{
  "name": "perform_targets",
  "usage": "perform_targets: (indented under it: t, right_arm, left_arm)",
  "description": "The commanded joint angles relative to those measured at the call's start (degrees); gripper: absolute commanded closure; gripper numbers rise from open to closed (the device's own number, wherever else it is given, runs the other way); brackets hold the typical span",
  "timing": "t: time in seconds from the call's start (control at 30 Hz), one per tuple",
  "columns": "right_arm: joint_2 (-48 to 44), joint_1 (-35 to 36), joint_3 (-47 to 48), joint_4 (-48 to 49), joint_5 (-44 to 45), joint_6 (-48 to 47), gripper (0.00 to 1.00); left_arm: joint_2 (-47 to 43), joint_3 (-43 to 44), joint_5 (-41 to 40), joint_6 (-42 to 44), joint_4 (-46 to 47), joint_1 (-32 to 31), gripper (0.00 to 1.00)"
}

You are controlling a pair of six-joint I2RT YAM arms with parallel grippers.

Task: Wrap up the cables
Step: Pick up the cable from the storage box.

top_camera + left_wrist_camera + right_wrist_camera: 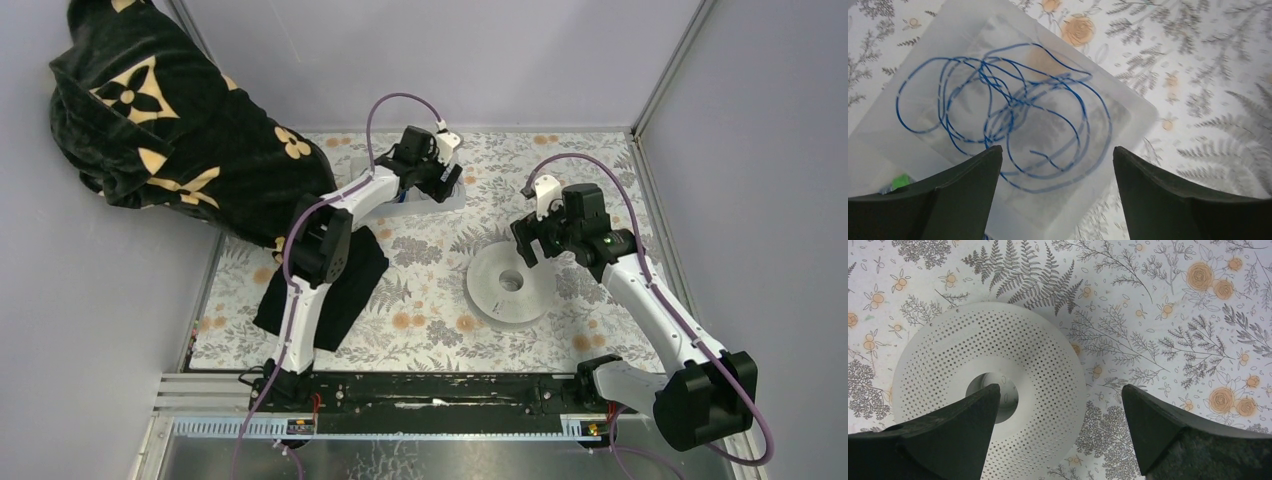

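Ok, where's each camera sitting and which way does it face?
Top external: above and behind, looking down on the table; left arm and right arm show.
Left wrist: on left arm, looking down at blue cable in clear tray; open left gripper shows.
Right wrist: on right arm, looking down at perforated disc; open right gripper shows.
Shared: top external also shows tray and disc.

Floral table (425,305): clear tray (1130,102), perforated disc (1048,375), black cloth (355,278)

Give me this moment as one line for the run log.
left gripper: open, over blue cable lying loose in clear tray | right gripper: open, over perforated white disc | cable: not grasped, not yet wrapped
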Motion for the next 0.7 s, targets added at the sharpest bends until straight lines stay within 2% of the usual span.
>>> perform_targets:
  t: [0.0,0.27,0.4,0.5,0.6,0.67]
  right_arm:
    - [-0.51,-1.14,-0.07,1.36,-1.2,0.19,0.01]
    - [0.7,-1.33,-0.03,1.09,-0.99,-0.32,0.01]
    - [1.07,-1.28,-0.09,1.0,-0.8,-0.42,0.01]
    - [1.17,-1.26,-0.1,1.0,-0.72,-0.63,0.01]
    - [1.05,-1.33,-0.04,1.07,-0.66,-0.55,0.01]
    - [0.74,-1.32,-0.06,1.41,-0.66,-0.34,0.01]
  left_arm:
    - [4.62,6.85,-5.27,2.76,-3.41,-0.81,0.12]
    - [10.35,11.3,-7.47,4.63,-3.84,-0.91,0.24]
    - [11.41,11.77,-7.49,4.59,-3.93,-0.9,0.36]
    - [10.9,11.82,-7.04,4.22,-3.91,-0.9,0.51]
    - [9.93,12.2,-6.7,3.47,-4.12,-0.81,0.74]
    - [8.7,12.68,-6.34,2.84,-4.89,-0.87,0.85]
